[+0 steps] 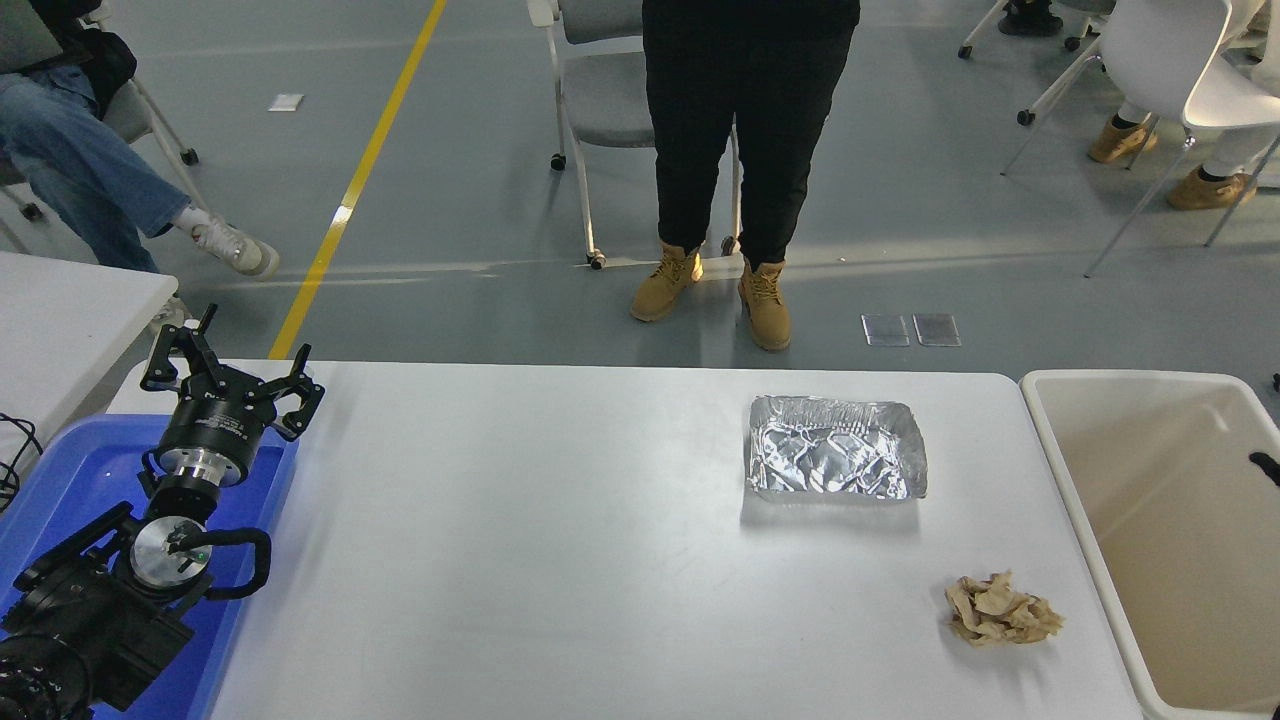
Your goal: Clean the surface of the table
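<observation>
The white table surface point(560, 540) fills the lower middle of the head view. A crumpled silver foil tray point(835, 460) lies on its right half. A wad of crumpled brown paper point(1000, 610) lies nearer the front right corner. My left gripper point(232, 372) is open and empty, parked over the table's left end. Of my right arm only a small black tip point(1266, 463) shows at the right edge, over the beige bin, far from the paper and the foil tray.
A large beige bin point(1060, 480) stands against the table's right end. A blue tray point(60, 480) lies under my left arm. A person point(750, 150) in black trousers and tan boots stands at the far side, with a chair behind.
</observation>
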Tool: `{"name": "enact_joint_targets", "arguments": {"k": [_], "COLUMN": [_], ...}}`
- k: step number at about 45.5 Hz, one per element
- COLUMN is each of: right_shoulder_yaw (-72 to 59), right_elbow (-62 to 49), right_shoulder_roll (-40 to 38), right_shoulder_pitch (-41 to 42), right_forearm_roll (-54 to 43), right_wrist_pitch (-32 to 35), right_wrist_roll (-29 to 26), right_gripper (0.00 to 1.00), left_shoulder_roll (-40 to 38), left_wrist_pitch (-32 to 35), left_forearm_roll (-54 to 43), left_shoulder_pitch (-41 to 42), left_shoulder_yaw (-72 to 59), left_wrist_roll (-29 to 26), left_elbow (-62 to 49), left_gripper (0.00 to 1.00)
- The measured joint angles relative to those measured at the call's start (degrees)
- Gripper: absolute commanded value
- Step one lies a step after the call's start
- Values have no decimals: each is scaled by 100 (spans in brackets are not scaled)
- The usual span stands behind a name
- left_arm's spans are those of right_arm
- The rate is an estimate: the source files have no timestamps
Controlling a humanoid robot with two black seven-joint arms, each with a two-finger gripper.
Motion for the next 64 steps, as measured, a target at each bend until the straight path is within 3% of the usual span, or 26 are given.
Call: {"name": "enact_joint_targets", "arguments": {"k": [20,35,52,64], "right_shoulder_yaw": [502,696,1083,1612], "right_elbow": [30,49,34,29], "right_shoulder_roll": [188,704,1142,1220], "right_shoulder_pitch": [1178,1829,1595,995], "right_forearm_roll": [777,1267,1457,1488], "right_wrist_pitch": [699,1730,2772,3475], "right_wrist_roll": [-282,-623,-644,-229], "right_gripper": [98,98,98,98], "left_shoulder_roll": [0,1,1,0], "left_wrist_pitch": [0,0,0,0], "left_forearm_roll": [0,0,-1,0], "left_shoulder_pitch": [0,0,0,0], "left_shoulder_yaw": [0,0,0,0], "left_wrist_roll": [0,0,0,0], "left_elbow": [-1,-3,0,-2], "left_gripper": [100,100,100,100]}}
